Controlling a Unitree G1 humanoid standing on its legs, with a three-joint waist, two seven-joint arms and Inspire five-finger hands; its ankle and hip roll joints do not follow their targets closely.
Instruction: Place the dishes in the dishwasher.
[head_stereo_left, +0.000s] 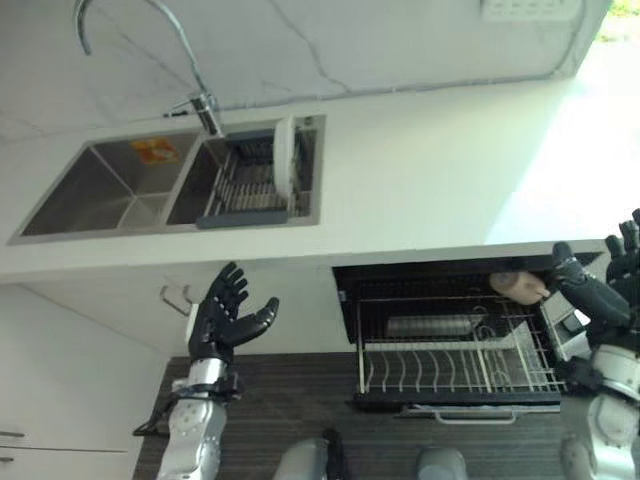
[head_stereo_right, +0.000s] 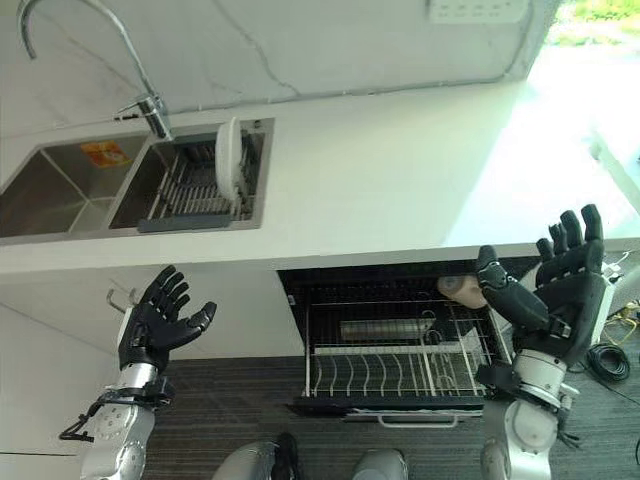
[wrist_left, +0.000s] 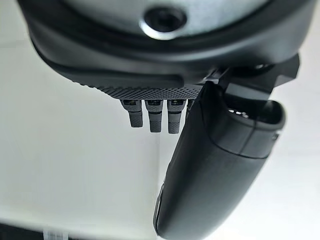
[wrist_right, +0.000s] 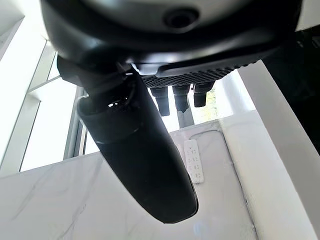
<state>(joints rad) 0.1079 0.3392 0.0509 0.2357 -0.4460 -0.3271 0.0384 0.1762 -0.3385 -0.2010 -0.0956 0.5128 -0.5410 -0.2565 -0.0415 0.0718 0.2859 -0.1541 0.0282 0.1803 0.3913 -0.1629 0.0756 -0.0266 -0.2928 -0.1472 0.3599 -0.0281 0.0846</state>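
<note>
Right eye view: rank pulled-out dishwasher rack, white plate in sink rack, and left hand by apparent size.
1. dishwasher rack, clearly largest.
2. left hand.
3. white plate, smallest.

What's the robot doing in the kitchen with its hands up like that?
It is there to load the dishwasher. Right now both hands are empty and open: the left robot hand is raised below the counter, the right robot hand beside the pulled-out dishwasher rack. A white plate stands upright in the sink's drying rack.
</note>
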